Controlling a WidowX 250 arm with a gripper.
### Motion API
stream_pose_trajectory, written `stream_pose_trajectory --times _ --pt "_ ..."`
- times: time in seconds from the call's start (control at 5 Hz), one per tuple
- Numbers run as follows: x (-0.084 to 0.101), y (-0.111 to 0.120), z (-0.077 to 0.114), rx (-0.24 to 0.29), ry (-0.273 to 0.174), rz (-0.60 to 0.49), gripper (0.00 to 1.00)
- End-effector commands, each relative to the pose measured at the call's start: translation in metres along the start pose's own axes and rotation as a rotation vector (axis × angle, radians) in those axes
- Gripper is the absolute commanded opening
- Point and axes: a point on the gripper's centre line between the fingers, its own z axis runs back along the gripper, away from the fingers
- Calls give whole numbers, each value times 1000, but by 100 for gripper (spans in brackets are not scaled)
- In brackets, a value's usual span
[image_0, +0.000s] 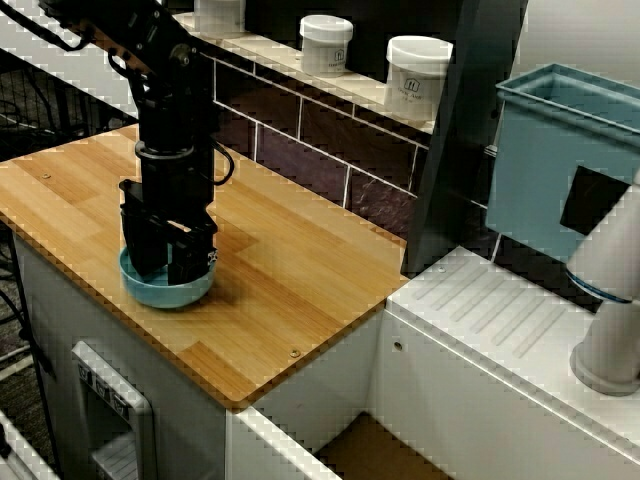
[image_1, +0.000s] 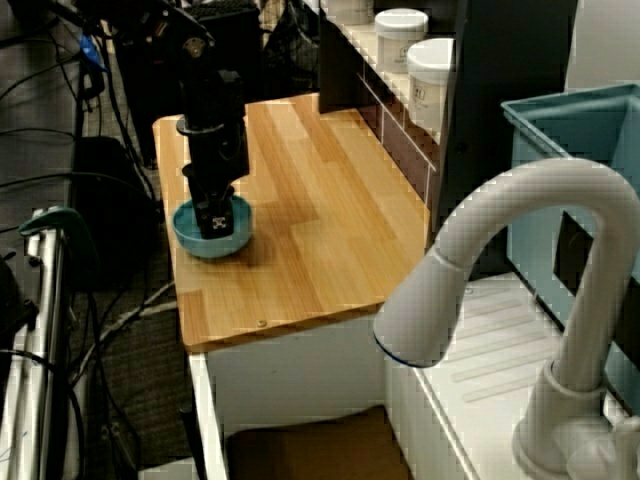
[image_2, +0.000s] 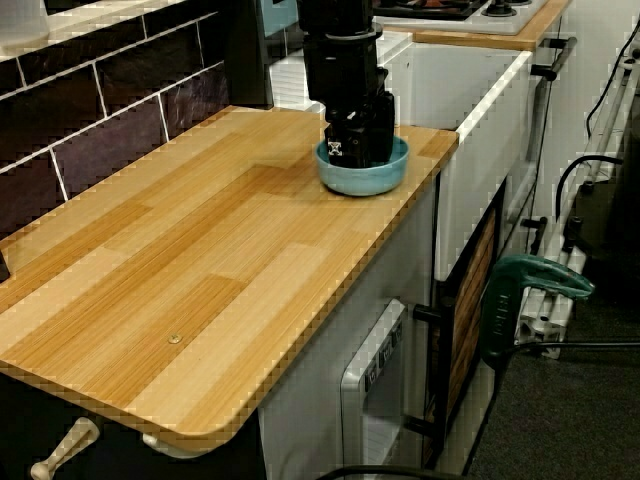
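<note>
On the counter, high side view: the blue bowl (image_0: 165, 292) sits on the wooden counter (image_0: 290, 270) near its front edge, at about 8 o'clock in the frame.
Gripper, high side view: the black gripper (image_0: 168, 262) points straight down, and its fingers (image_0: 190, 256) dip inside the bowl; the rim shows at 6 o'clock beneath them.
Finger gap, high side view: a dark slot separates the two fingers; whether they pinch the bowl wall, I cannot tell.
Shelf, high side view: white jars (image_0: 418, 77) stand at 1 o'clock from the bowl, well apart from it.
Bowl, faucet view: the blue bowl (image_1: 212, 242) lies at 9 o'clock in the frame, with the gripper (image_1: 213, 218) standing in its middle.
Faucet, faucet view: a white faucet (image_1: 520, 230) fills the foreground at 4 o'clock.
Bowl, view along the counter: the blue bowl (image_2: 366, 180) rests at 1 o'clock, close to the counter's right edge.
Fingers, view along the counter: the gripper (image_2: 358, 158) reaches inside the rim, toward the bowl's 10 o'clock side; contact is unclear.
</note>
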Motion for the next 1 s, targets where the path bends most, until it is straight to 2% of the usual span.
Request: stream_pose_trajectory --times 0.0,0.2,0.4,0.6,0.8 --pt "3 1 4 1 -15 13 100" --pt "6 0 26 -26 -18 9 100" --pt "9 -3 56 -71 -28 8 100" --pt "11 -3 74 -101 -35 6 100" --pt "15 -4 84 -114 -35 2 100"
